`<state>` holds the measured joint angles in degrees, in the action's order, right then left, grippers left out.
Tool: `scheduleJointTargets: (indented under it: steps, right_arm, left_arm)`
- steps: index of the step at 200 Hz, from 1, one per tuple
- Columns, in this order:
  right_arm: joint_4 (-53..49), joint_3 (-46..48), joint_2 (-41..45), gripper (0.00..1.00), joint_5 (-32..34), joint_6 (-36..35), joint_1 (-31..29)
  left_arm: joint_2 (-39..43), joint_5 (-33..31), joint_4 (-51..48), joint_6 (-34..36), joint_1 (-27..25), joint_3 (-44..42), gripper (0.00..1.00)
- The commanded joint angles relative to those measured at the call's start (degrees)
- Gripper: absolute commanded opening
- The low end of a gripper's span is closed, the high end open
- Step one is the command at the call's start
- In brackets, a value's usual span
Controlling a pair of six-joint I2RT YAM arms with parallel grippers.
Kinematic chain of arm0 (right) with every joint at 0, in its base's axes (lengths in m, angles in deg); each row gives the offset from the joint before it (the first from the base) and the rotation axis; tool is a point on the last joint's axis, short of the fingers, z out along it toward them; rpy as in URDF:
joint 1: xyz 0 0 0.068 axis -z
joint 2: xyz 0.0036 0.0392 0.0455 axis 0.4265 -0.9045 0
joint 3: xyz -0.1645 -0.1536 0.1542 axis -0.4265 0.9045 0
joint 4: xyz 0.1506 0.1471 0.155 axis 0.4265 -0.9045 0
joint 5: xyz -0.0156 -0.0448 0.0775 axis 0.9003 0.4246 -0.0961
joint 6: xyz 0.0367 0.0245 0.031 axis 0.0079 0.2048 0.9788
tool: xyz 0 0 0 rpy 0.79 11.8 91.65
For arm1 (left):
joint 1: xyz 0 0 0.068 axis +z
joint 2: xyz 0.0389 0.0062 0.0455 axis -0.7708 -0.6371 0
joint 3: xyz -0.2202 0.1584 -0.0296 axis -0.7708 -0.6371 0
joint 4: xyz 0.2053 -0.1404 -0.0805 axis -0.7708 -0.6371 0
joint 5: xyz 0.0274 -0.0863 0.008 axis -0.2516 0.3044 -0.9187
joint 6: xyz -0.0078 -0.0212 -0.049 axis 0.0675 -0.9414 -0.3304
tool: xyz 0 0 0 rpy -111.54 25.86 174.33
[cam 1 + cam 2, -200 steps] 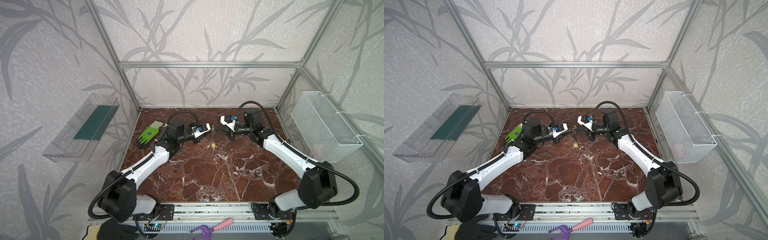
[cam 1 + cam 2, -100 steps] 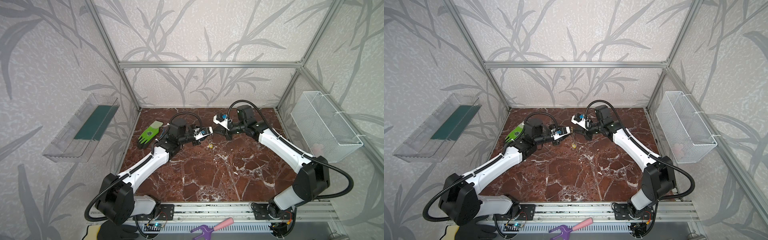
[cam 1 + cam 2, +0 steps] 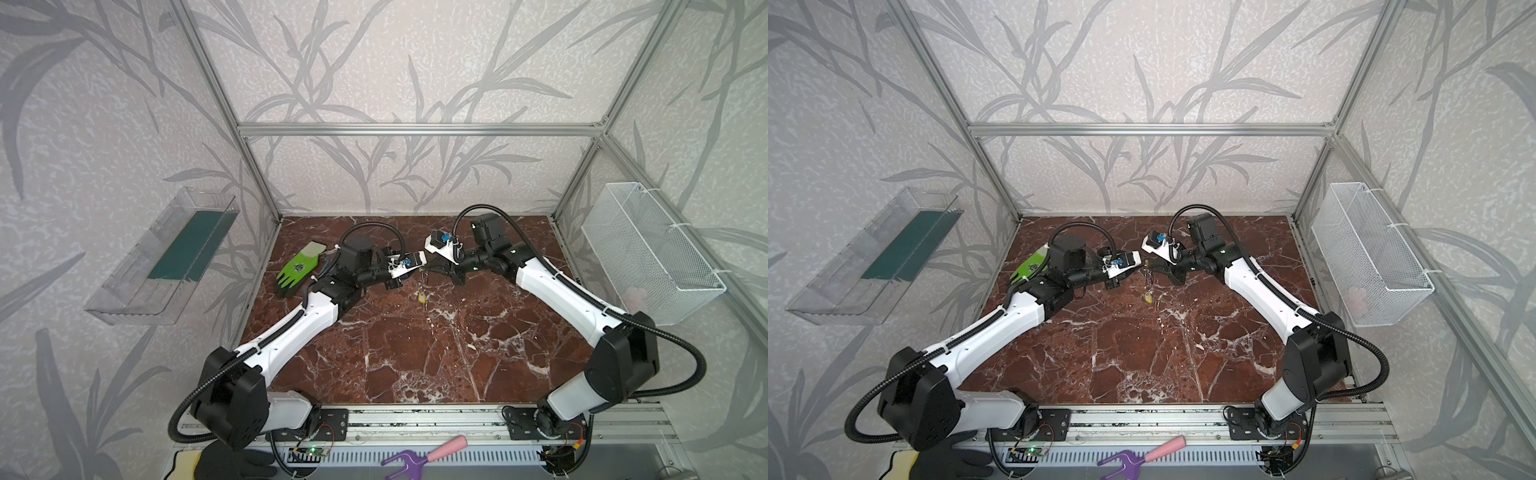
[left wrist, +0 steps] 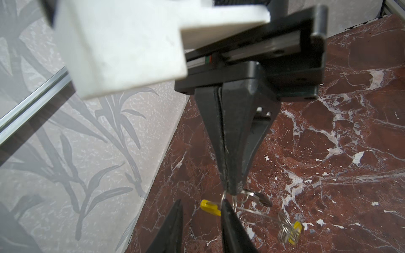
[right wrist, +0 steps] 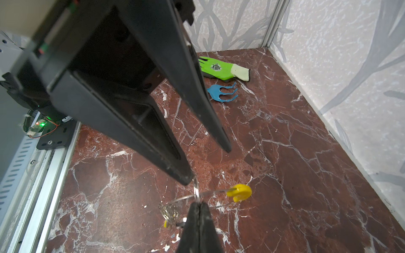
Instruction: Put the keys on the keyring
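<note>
The keyring [image 5: 210, 192] is a thin grey wire loop with a yellow segment [image 5: 239, 192], hanging in the air above the marble floor. My right gripper [image 5: 198, 203] is shut on its wire. A small ring hangs right at those shut tips [image 4: 233, 190]. The key with the yellow tag [image 4: 294, 229] dangles on a coiled ring at the loop's low end, seen in both top views [image 3: 422, 297] [image 3: 1148, 297]. My left gripper [image 4: 201, 201] faces the right one, open; one fingertip [image 5: 186, 178] touches a small ring beside the wire.
A green glove [image 3: 297, 270] and a blue hand rake [image 5: 221, 94] lie at the back left of the floor. A white wire basket [image 3: 648, 249] hangs on the right wall, a clear tray [image 3: 166, 257] on the left. A purple-pink tool [image 3: 419, 453] lies outside the front rail.
The right gripper has shifted a little left toward the left gripper, and the left has edged right. The hanging keyring moved slightly with them.
</note>
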<state>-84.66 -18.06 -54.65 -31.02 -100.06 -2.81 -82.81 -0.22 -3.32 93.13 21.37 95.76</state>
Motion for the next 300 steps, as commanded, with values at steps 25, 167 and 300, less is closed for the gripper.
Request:
scheduleJointTargets:
  steps: [25, 167, 300]
  right_arm:
    - [-0.71, -1.67, 1.36, 0.00, 0.36, -0.73, -0.30]
    - [0.25, -1.31, 1.62, 0.00, -0.47, -2.59, -0.32]
    - [13.50, 6.96, 5.79, 0.20, 4.14, -2.21, -0.26]
  left_arm:
    - [-0.96, 1.86, -0.46, -0.22, -0.62, 1.79, 0.30]
    - [-4.47, 1.49, -3.01, 0.58, -0.69, 3.76, 0.22]
    - [-4.45, 5.71, 0.49, -1.58, -0.02, 2.91, 0.00]
